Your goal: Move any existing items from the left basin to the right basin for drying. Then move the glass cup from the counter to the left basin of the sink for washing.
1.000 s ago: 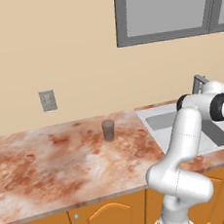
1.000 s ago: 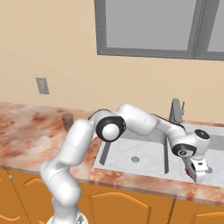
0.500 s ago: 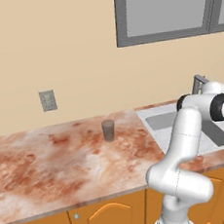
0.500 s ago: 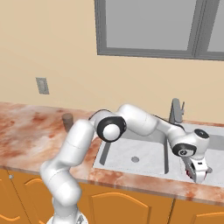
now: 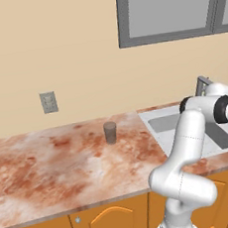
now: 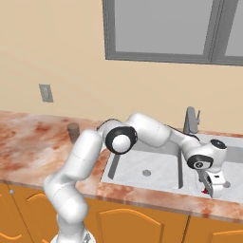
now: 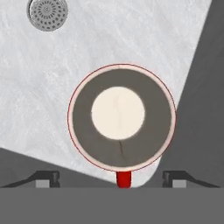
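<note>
Now the gripper [image 7: 112, 178] has let go; its fingers stand wide apart. Middle of the hand view, the red mug [image 7: 122, 117] sits upright on the right basin [image 7: 87, 57] floor.

A kitchen: marbled counter [image 5: 51, 162], 2-basin sink [image 6: 156, 166] with faucet [image 6: 190, 121], orange cabinet doors [image 5: 107, 221].

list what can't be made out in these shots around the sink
- Red mug: in the right base view the hand covers all but a red sliver.
- Right basin: in the left base view the arm hides most of it.
- Glass cup: in the right base view, too small to judge contents.
</note>
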You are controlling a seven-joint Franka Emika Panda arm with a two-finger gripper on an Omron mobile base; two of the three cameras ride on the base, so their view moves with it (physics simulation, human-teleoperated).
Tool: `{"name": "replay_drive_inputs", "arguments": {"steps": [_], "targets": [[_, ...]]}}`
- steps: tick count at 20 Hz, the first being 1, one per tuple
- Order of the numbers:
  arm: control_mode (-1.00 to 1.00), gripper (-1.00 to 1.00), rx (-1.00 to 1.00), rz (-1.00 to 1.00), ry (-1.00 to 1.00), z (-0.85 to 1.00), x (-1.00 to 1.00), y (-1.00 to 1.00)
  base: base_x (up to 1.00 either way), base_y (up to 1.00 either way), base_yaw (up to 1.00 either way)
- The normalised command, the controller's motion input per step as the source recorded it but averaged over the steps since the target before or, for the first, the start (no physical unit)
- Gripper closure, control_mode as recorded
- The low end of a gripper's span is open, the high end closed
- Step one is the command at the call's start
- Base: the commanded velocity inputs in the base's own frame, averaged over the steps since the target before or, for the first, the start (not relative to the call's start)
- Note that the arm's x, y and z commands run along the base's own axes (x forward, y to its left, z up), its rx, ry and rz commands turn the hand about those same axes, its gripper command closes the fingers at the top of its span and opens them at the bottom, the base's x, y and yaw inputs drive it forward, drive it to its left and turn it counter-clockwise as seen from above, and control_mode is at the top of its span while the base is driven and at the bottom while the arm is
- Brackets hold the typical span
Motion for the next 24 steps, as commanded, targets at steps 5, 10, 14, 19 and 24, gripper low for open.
{"name": "replay_drive_inputs", "arguments": {"steps": [5,10,14,19,24], "targets": [[-1.0,-1.0,0.02,0.0,0.0,0.15,-0.01,0.0,0.0,0.0,0.0],[-1.0,-1.0,0.02,-0.02,0.0,0.28,-0.05,0.0,0.0,0.0,0.0],[-1.0,-1.0,0.02,-0.03,0.0,0.41,-0.09,0.0,0.0,0.0,0.0],[-1.0,-1.0,0.01,-0.02,0.02,0.5,-0.1,0.07,0.0,0.0,0.0],[-1.0,-1.0,0.0,-0.02,0.03,0.44,-0.18,0.33,0.0,0.0,0.0]]}}
